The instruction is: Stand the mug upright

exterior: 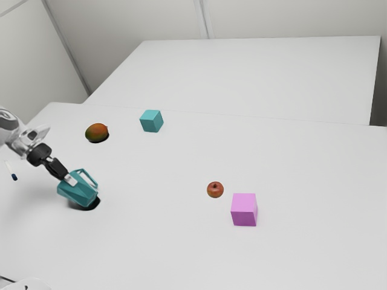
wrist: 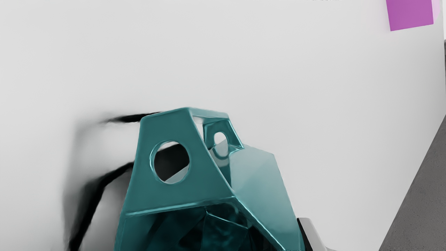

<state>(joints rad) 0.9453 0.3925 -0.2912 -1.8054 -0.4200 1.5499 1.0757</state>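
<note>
At the exterior view's left, the gripper (exterior: 68,179) is shut on the teal mug (exterior: 80,192), which hangs tilted over a dark shadow, its handle on the upper side. Seen from the hand, the gripper (wrist: 223,242) has one finger (wrist: 312,235) along the outside of the faceted mug (wrist: 258,170); the mug hides the other finger. Part of the mug's dark inside faces the camera, and the handle with its round holes points away from the hand.
A mango (exterior: 97,132) and a teal cube (exterior: 152,121) lie farther back on the white table (exterior: 163,241). Toward the exterior view's right are a red apple (exterior: 215,189) and a magenta cube (exterior: 244,210); that cube (wrist: 411,14) also appears in the wrist view.
</note>
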